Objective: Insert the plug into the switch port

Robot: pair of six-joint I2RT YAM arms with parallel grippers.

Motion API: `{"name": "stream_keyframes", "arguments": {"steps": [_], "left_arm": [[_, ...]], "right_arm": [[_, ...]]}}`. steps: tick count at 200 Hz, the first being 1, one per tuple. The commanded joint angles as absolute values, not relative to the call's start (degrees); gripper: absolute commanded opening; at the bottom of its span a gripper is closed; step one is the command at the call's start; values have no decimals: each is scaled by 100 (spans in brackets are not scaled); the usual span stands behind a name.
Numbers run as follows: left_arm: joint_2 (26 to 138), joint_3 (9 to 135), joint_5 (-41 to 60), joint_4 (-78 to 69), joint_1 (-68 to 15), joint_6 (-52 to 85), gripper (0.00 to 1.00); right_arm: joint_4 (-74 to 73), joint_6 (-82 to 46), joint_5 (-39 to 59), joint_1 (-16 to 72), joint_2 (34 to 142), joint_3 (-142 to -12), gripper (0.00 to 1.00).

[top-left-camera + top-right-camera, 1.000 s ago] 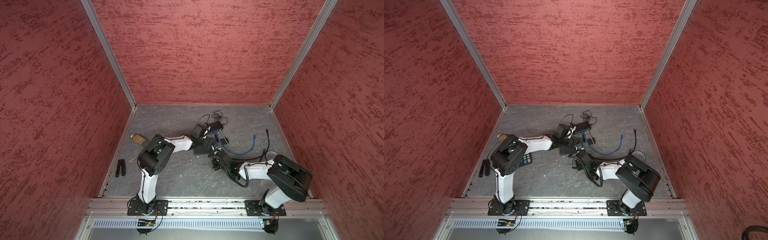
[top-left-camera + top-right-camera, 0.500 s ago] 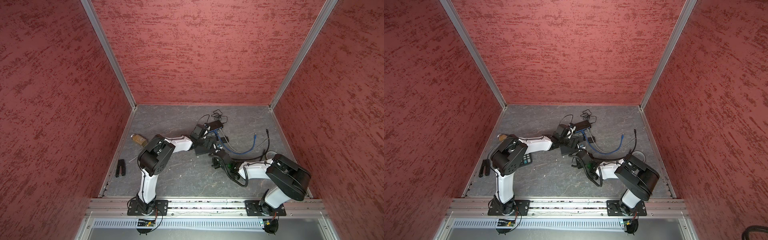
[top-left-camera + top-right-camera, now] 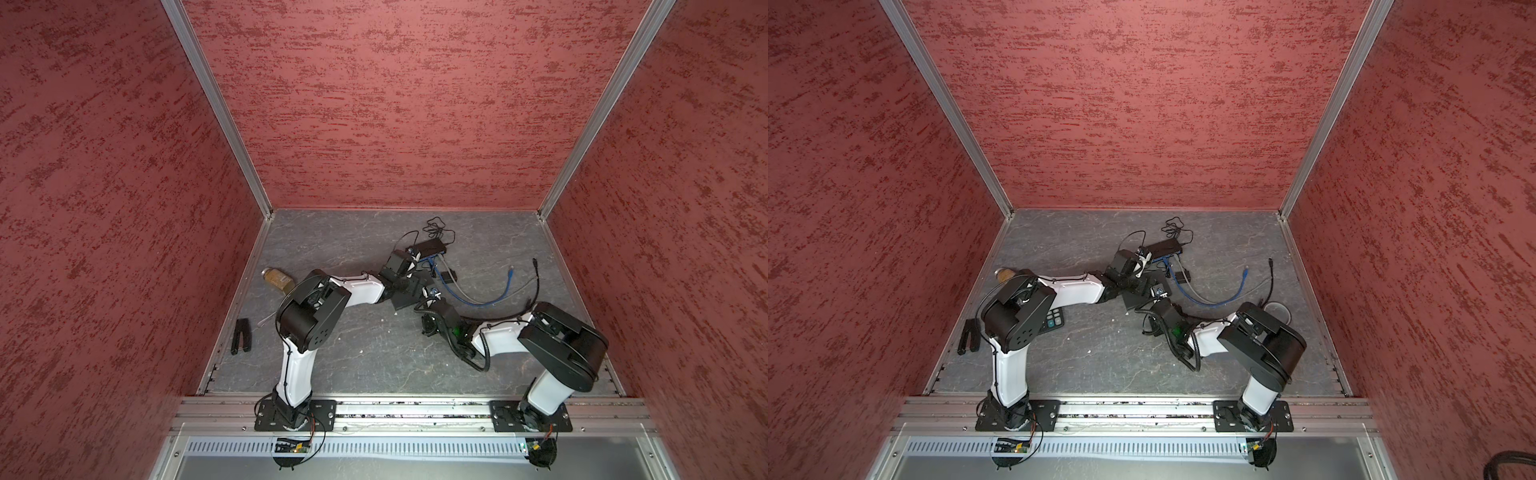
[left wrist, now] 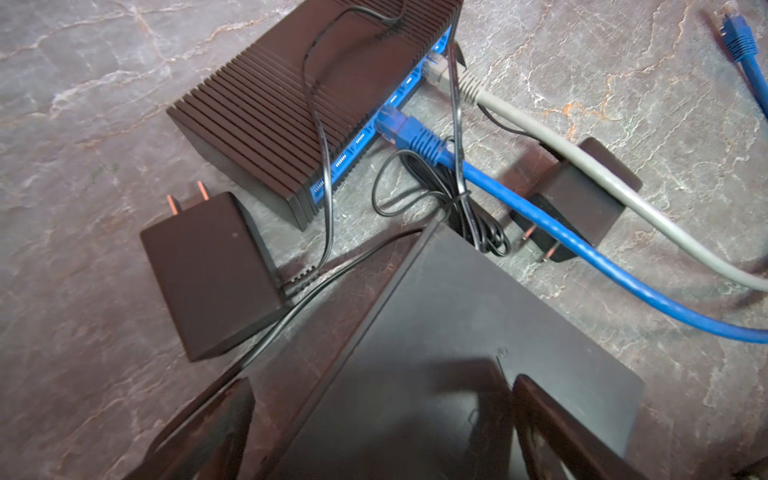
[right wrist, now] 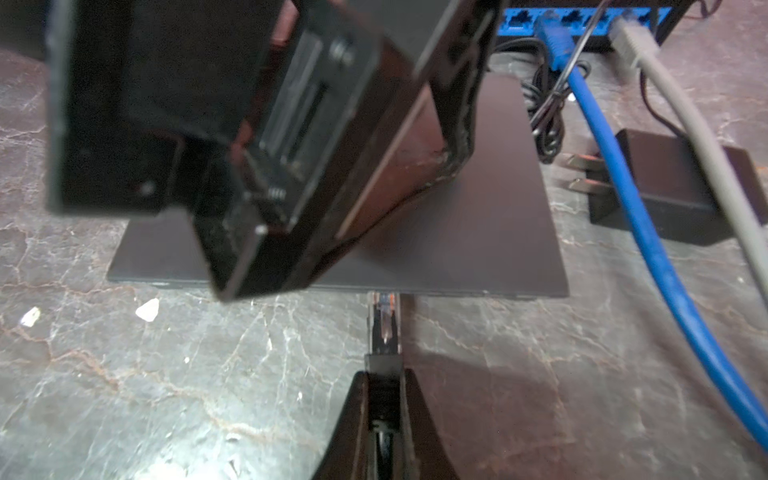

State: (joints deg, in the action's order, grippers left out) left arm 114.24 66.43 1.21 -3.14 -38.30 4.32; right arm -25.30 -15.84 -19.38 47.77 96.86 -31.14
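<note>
A flat black switch (image 5: 478, 232) lies mid-table, also in both top views (image 3: 405, 296) (image 3: 1137, 298). My right gripper (image 5: 383, 376) (image 3: 426, 300) is shut on the black boot of a clear plug (image 5: 384, 320). The plug's tip meets the switch's near edge; the port itself is hidden. My left gripper (image 4: 380, 384) (image 3: 409, 284) stands open over the switch (image 4: 478, 332), and one of its fingers (image 5: 457, 124) rests on the switch's top, the other beside it.
A ribbed black box (image 4: 316, 91) (image 3: 430, 248) with a blue port row holds a blue cable (image 4: 540, 216) and a grey cable (image 4: 582, 149). Two power adapters (image 4: 212, 278) (image 4: 582, 199) lie near. A jar (image 3: 276, 277), a black tool (image 3: 241, 336), a calculator (image 3: 1052, 322).
The right arm has edged forward and left toward the flat switch with the plug in its grip. The left arm has stayed where it was.
</note>
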Motion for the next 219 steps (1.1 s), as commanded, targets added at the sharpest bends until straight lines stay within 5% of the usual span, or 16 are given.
{"name": "stream_keyframes", "arguments": {"steps": [1,96,219], "left_arm": [[11575,6486,385,9,-3939,458,97],[11641,6565,384,35,-3901,465,97],[11716,6618,378,88,-3901,466,97]], "right_arm": [[-2959,-1553,-1971,4702,9584,-3295,6],[-1979,-1028,-924,4250,9069,-3070,6],[-1373,-591,-913,4012,9287,-3552,6]]}}
